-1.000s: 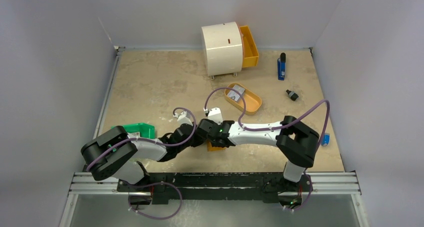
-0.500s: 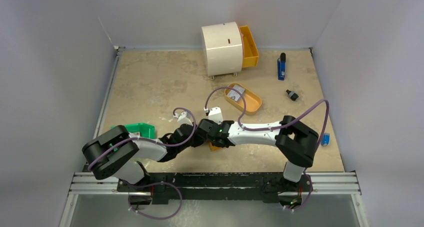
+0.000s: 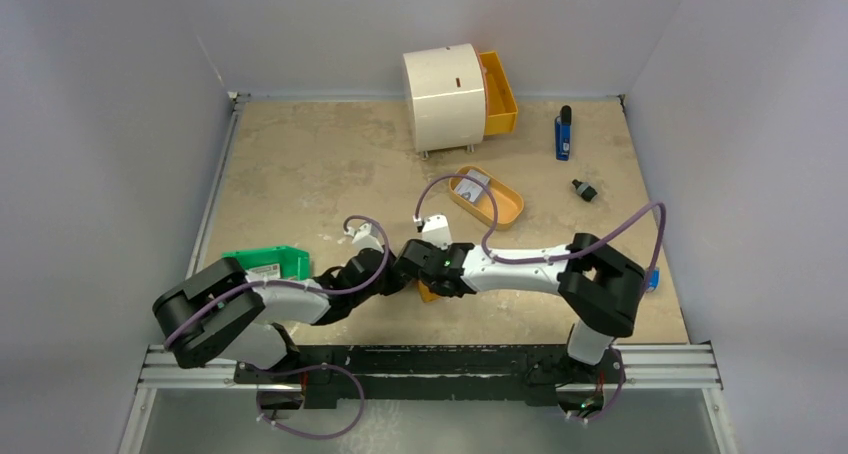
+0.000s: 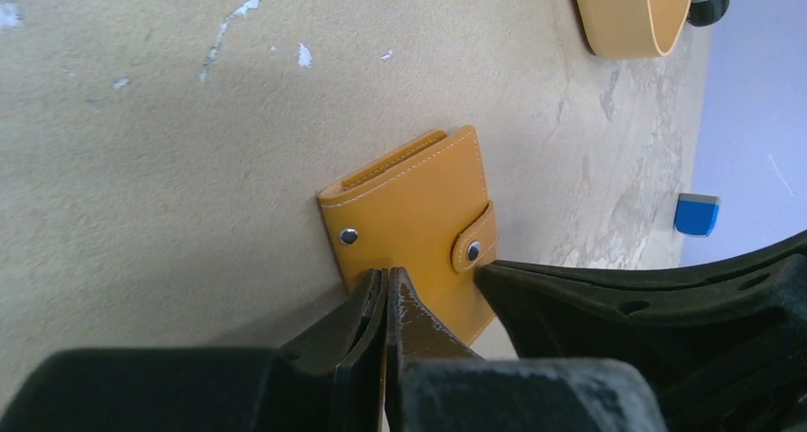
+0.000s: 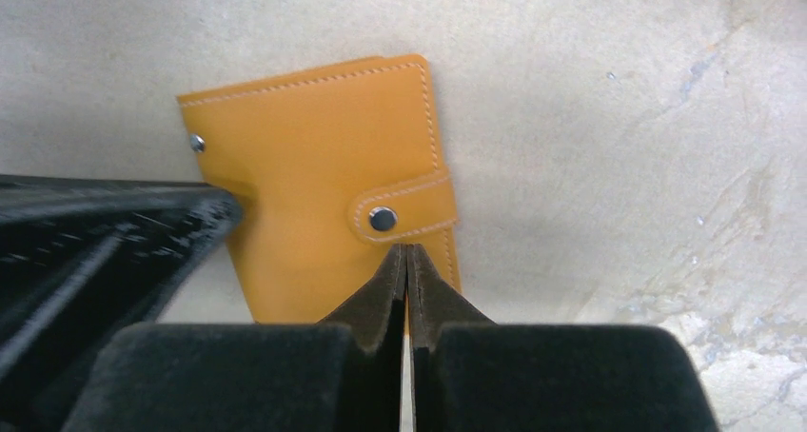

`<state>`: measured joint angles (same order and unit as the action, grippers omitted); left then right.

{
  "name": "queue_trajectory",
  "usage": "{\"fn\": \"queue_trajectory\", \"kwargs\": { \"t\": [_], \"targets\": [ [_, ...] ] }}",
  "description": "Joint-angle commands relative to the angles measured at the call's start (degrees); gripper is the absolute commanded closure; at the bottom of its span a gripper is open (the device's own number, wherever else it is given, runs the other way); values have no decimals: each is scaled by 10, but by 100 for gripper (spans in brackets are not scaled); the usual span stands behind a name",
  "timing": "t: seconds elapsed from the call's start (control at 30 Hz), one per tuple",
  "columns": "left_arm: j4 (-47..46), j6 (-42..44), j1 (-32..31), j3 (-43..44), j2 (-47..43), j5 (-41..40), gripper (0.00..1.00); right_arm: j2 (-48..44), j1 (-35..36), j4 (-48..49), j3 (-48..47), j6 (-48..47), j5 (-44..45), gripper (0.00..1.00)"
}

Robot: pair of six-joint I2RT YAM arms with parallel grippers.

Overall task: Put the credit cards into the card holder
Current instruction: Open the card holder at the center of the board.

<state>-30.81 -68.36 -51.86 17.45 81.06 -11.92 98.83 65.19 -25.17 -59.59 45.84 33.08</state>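
The card holder [image 5: 314, 185] is a tan-orange wallet, lying flat on the table with its snap strap [image 5: 400, 213] fastened. In the top view the card holder [image 3: 428, 294] is mostly hidden under both grippers. My left gripper [image 4: 385, 276] is shut, its tips resting on the wallet's near edge below a stud. The right gripper [image 5: 406, 251] is shut too, tips just below the strap's snap, nothing visibly between them. They meet over the wallet: left gripper [image 3: 408, 282], right gripper [image 3: 424, 280]. A pale card with grey print [image 3: 470, 185], seemingly one of the credit cards, lies in the orange tray [image 3: 505, 209].
A white round drawer unit [image 3: 443, 94] with an open orange drawer [image 3: 498, 94] stands at the back. A blue-and-black tool [image 3: 563, 134] and a small black part [image 3: 584, 189] lie at the back right. A green box [image 3: 268, 263] sits left, a small blue block [image 3: 652, 279] right.
The right gripper's jaws have closed at the wallet's strap. The left arm's shoulder has swung slightly left, uncovering more of the green box. The wallet has not moved.
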Motion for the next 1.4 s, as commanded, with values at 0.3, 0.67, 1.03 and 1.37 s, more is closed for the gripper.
{"fn": "queue_trajectory", "kwargs": {
  "t": [0.3, 0.67, 1.03, 1.37],
  "targets": [
    [74, 12, -1, 37, -97, -16, 69, -178, -1, 64, 86, -3, -42, 42],
    [1, -8, 0, 83, 25, 12, 84, -195, -58, 128, 108, -42, -123, 55],
    [-8, -27, -1, 77, 84, 3, 98, -148, -70, 149, 99, -71, -167, 57],
    [1, -24, 0, 69, 86, -1, 100, -80, -71, 74, 55, -63, -116, 55]
  ]
}}
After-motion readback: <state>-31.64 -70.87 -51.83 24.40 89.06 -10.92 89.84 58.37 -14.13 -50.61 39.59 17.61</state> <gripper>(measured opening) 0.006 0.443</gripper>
